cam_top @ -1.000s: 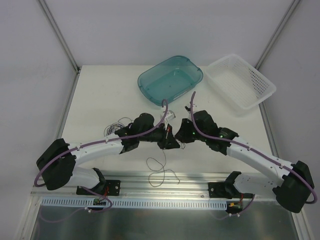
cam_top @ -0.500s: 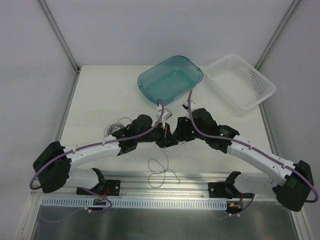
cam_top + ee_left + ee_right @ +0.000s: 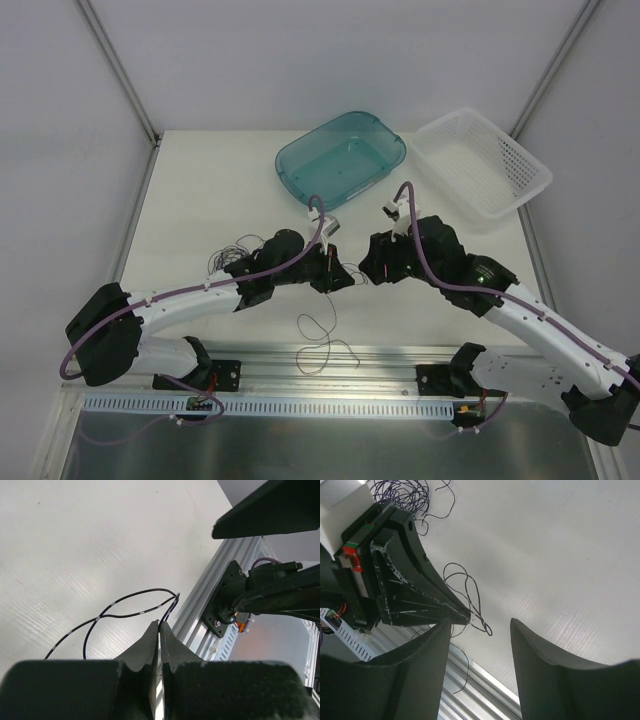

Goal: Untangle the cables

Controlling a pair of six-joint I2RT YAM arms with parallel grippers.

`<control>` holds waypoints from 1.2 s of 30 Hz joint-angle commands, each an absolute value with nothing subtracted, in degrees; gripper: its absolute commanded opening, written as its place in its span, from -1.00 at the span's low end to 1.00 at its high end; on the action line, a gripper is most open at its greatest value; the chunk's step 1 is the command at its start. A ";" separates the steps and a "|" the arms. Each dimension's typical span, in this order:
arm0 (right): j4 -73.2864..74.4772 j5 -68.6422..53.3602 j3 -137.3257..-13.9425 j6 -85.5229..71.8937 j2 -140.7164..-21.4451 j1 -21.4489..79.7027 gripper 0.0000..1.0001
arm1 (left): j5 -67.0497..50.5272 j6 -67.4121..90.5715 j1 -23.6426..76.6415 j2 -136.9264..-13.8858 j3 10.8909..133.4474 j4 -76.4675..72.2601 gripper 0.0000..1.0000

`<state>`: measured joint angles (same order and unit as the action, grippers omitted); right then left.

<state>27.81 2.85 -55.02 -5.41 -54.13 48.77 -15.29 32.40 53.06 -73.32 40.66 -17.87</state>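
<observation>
A thin dark cable (image 3: 131, 596) runs out from between the tips of my left gripper (image 3: 160, 625), which is shut on it. In the top view the left gripper (image 3: 340, 276) sits at the table's middle and the cable (image 3: 318, 332) trails in loops toward the front rail. My right gripper (image 3: 367, 270) stands just right of it, open, with nothing between its fingers (image 3: 540, 660). The right wrist view shows the right gripper (image 3: 481, 625) facing the left gripper's tip and the looped cable (image 3: 471, 596). A knot of curly cables (image 3: 228, 256) lies beside the left arm.
A teal tub (image 3: 340, 157) and a white basket (image 3: 480, 172) stand at the back of the table. The aluminium rail (image 3: 330, 372) with both arm bases runs along the near edge. The cable knot (image 3: 405, 492) shows at the top of the right wrist view.
My right gripper has opened and drawn back to the right, away from the left gripper's tip. The left gripper stays shut on the cable, shifted slightly.
</observation>
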 commanded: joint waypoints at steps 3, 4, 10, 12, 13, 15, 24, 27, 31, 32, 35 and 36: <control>28.13 2.37 -54.59 -3.33 -52.21 49.13 -0.12 | -15.29 32.79 53.09 -71.98 42.10 -17.75 -1.00; 27.95 3.16 -54.49 -4.64 -52.47 49.13 -0.22 | -16.08 32.61 53.09 -71.90 42.01 -17.58 -1.00; 26.45 2.11 -56.42 -8.43 -57.55 49.04 -0.32 | -17.75 31.38 53.09 -70.93 41.75 -17.14 -1.00; 26.11 1.23 -56.69 -10.10 -59.14 49.13 -0.32 | -18.02 31.12 53.09 -70.49 41.84 -16.96 -1.00; 24.97 1.06 -56.52 -10.72 -60.11 49.13 -0.31 | -18.10 31.03 53.09 -70.49 42.01 -16.96 -1.00; 24.09 1.14 -56.07 -11.77 -61.17 49.13 -0.31 | -18.54 30.76 53.17 -70.40 42.01 -16.96 -1.00; 23.11 0.88 -56.69 -11.96 -62.75 49.04 -0.52 | -18.90 30.32 53.26 -70.40 41.75 -16.96 -1.00; 23.29 0.53 -56.95 -11.78 -62.84 49.13 -0.73 | -18.55 30.23 53.26 -70.40 41.75 -16.96 -1.00; 23.12 -1.30 -56.43 -12.74 -62.14 49.13 -0.89 | -17.23 30.59 53.17 -70.31 42.18 -16.17 -1.00; 23.03 -1.84 -56.25 -12.92 -61.79 49.04 -0.94 | -16.36 30.93 53.26 -70.40 42.36 -15.48 -1.00; 22.68 -2.02 -55.46 -14.41 -60.56 49.13 -0.99 | -14.42 31.55 53.17 -70.40 42.54 -15.21 -1.00; 22.94 -1.85 -55.28 -15.11 -60.38 49.04 -0.99 | -14.07 31.90 53.17 -70.31 42.54 -15.47 -1.00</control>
<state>25.08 -0.64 -54.74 -12.75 -62.65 48.90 -16.34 31.99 53.06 -72.05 40.69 -15.42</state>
